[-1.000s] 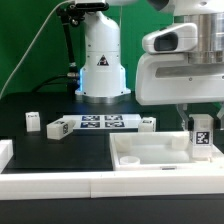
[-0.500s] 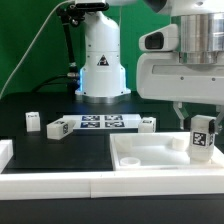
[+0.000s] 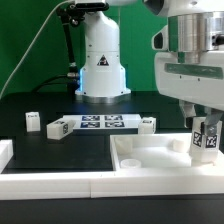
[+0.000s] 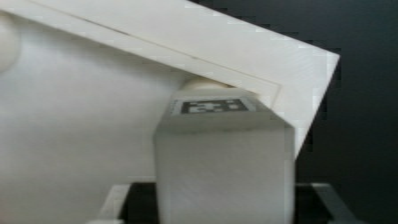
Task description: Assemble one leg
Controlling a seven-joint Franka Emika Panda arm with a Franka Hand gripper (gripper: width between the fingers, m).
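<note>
The arm [image 3: 196, 62] comes straight down at about three o'clock in the exterior view, wrist pointing at the table. Its gripper [image 3: 207, 131] is clamped on the leg [image 3: 207, 143], the fingers close on either side. It holds the leg upright, tag toward the camera, at four o'clock over the panel [image 3: 140, 158]. Whether the leg touches the panel cannot be told. The marker board [image 3: 98, 124] lies well apart, near the centre. In the wrist view the leg [image 4: 222, 165] stands by the panel's [image 4: 89, 110] corner.
</note>
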